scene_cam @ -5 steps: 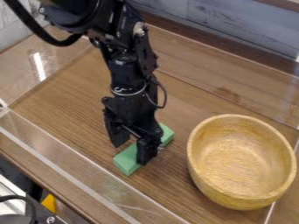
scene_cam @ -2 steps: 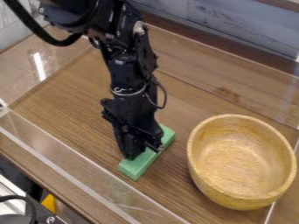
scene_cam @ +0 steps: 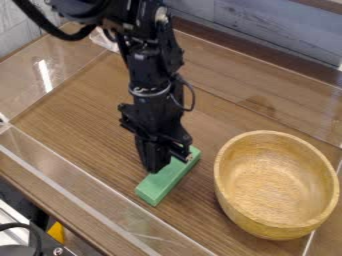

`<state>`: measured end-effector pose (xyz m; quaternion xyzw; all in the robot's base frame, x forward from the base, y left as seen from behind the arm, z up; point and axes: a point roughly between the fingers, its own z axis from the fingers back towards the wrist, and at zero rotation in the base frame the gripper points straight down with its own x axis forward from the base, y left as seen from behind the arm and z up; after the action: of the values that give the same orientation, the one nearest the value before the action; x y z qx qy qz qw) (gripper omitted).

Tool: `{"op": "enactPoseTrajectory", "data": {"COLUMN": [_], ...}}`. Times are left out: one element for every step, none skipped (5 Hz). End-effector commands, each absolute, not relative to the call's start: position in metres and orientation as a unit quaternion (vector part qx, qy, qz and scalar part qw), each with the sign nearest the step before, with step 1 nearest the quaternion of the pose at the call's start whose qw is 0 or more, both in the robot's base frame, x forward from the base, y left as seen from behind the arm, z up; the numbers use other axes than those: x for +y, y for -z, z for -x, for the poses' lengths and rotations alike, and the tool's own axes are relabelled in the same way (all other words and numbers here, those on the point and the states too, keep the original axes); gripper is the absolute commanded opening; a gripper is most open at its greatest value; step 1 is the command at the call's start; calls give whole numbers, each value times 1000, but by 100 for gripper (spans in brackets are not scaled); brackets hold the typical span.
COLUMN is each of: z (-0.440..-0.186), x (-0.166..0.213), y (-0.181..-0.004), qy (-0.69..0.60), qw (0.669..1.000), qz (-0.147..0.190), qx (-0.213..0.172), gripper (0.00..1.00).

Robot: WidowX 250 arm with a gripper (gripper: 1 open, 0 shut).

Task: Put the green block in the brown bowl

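Here, the green block (scene_cam: 166, 183) is seen unheld below the closed fingers of the robot's gripper (scene_cam: 159, 165), which is pointed straight down over the wooden table (scene_cam: 80, 110). The block is pictured low, on the tabletop. The brown bowl (scene_cam: 277, 186) is shown empty, near the block on the right of the picture and apart from it. The grasp is judged not to be made, so the first part of the task is not counted as done; the lift, the carry across to the bowl and the release inside it are left to be done.
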<state>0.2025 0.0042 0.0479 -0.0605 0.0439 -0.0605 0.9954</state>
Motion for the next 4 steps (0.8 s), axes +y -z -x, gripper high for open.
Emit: {"op": "enactPoseTrajectory", "data": {"z": [-214,-216,-217,-218], "x": [2,0,-2,-4], "y": [-61,-62,-64,-66], "qy": [65,65,65,65], "qw": [996,996,996,995], "qz": [59,62,64,67], "qx": [18,18,19,21], "gripper": [0,0,0,0]}}
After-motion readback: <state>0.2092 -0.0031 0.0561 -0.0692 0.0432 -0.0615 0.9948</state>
